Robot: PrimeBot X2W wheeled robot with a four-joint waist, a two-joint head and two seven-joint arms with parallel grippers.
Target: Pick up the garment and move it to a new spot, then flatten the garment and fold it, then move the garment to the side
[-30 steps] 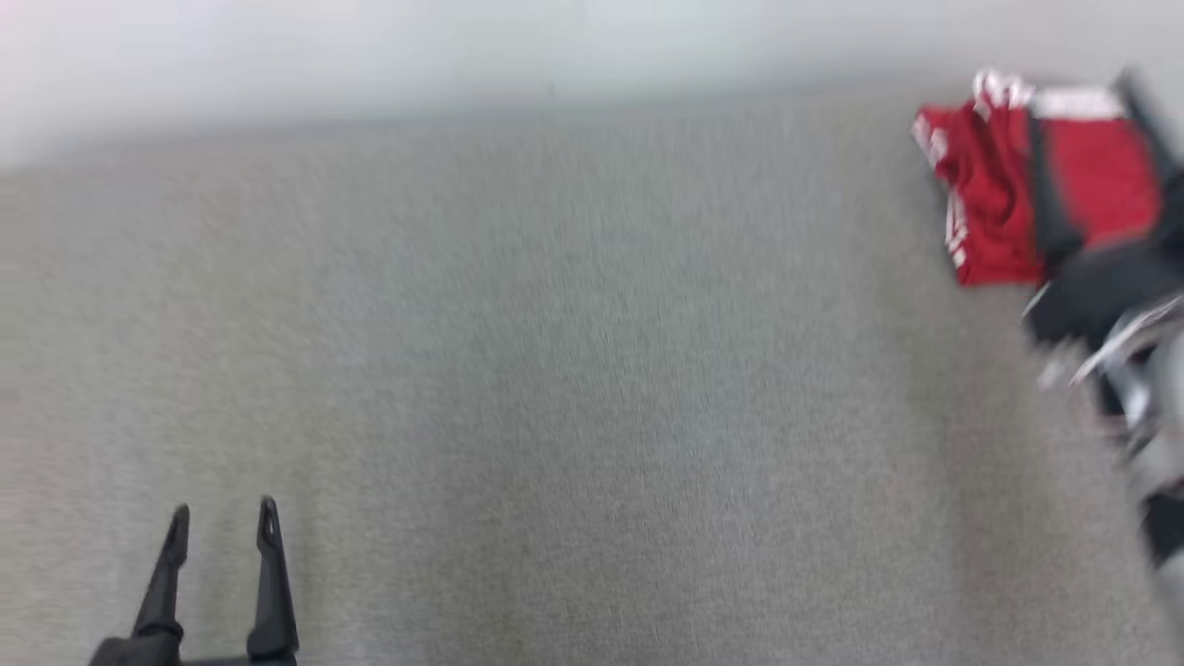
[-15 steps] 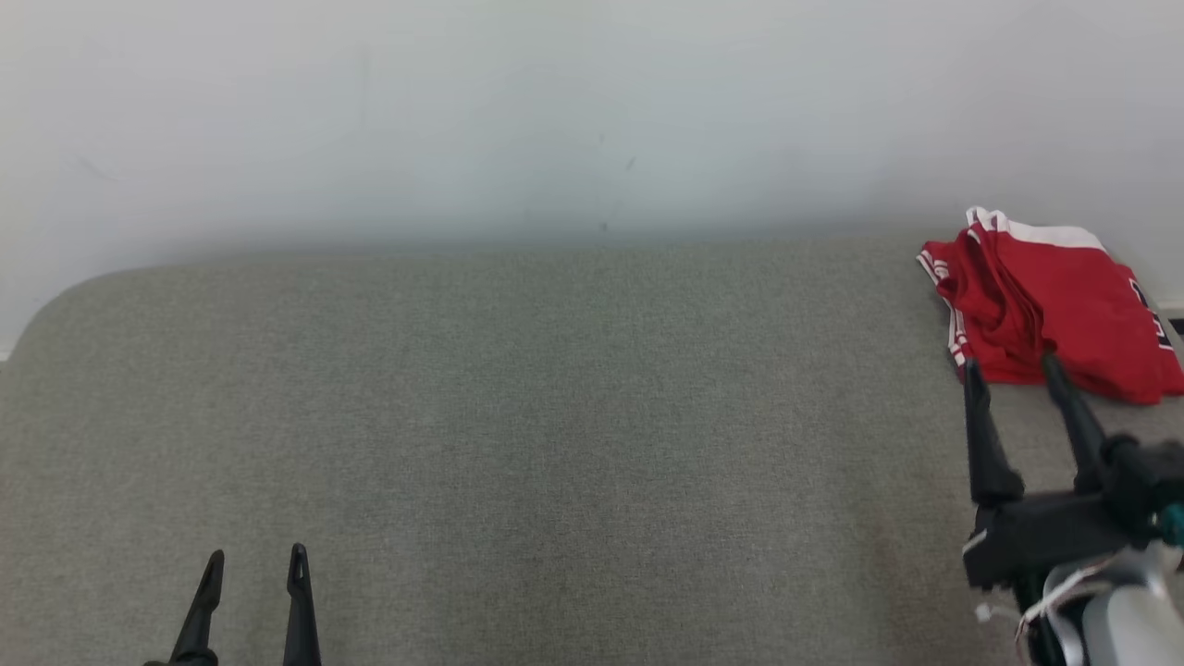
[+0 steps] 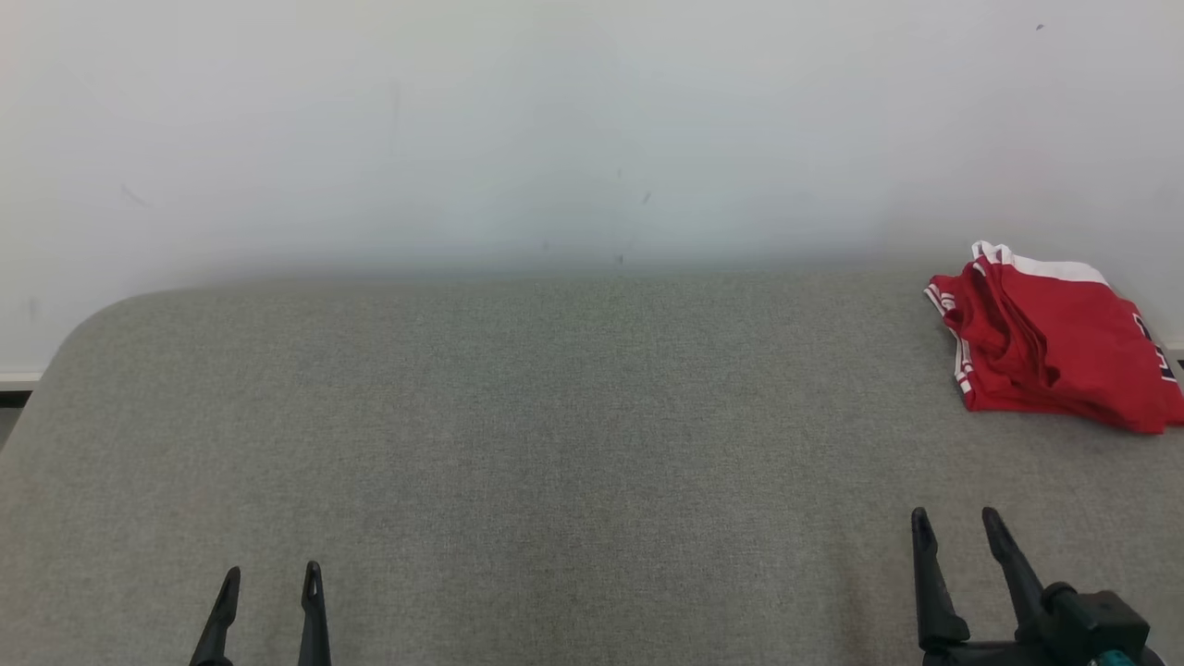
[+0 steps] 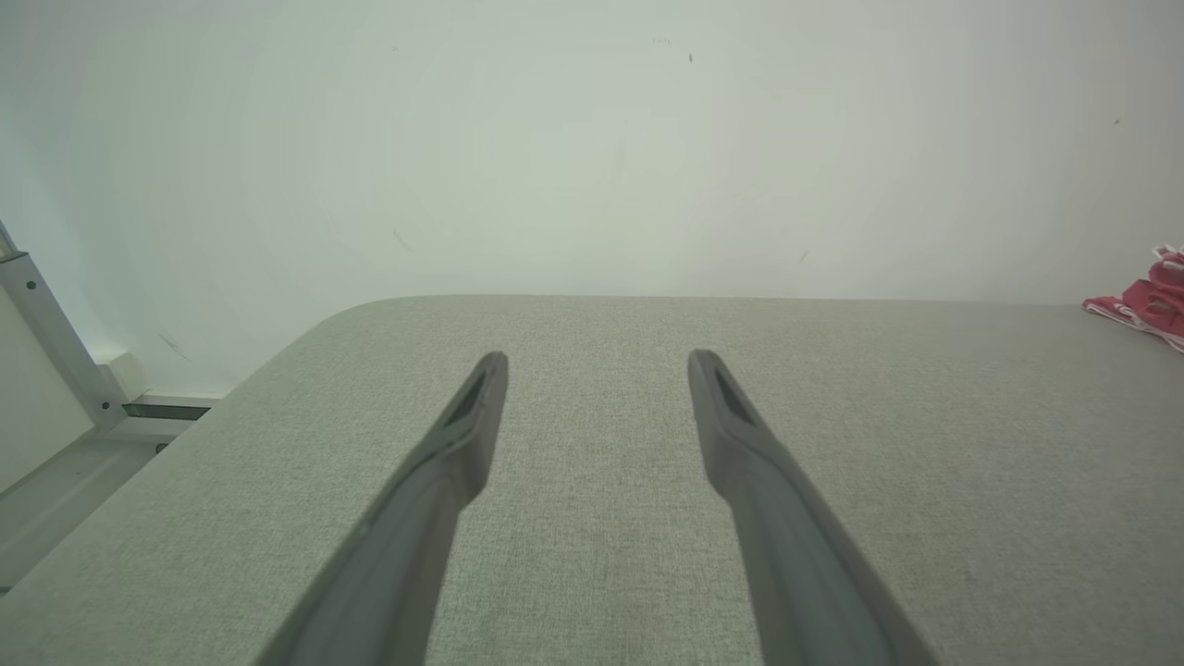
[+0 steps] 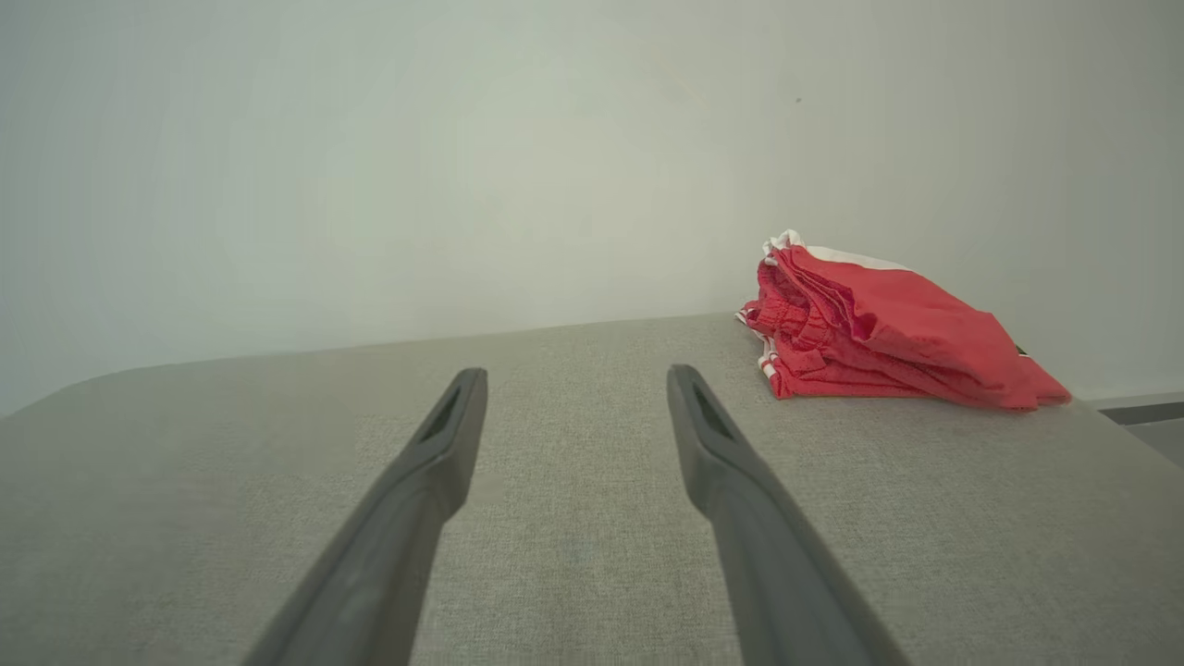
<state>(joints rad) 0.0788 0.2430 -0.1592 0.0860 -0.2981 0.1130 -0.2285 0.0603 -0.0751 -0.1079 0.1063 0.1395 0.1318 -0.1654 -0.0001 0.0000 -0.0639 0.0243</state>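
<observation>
The red garment (image 3: 1054, 347) lies folded in a compact stack at the far right corner of the grey table, white panel on top and striped trim at its left edge. The right wrist view shows the garment (image 5: 888, 333) ahead and to the right of the fingers. In the left wrist view a sliver of the garment (image 4: 1147, 301) sits at the right edge. My right gripper (image 3: 955, 520) is open and empty near the table's front right, well short of the stack. Open and empty too, my left gripper (image 3: 271, 577) is held above the table at the front left.
The grey fabric-covered table (image 3: 555, 444) runs back to a pale wall (image 3: 555, 120). Its far left corner is rounded. A metal frame (image 4: 46, 342) stands off the table's left side in the left wrist view. The floor shows past the table's right edge (image 5: 1147, 412).
My right gripper moved away from the garment, drew back toward the front edge and stands apart from it. The head camera tilted, shifting the whole picture. The left gripper moved only a little.
</observation>
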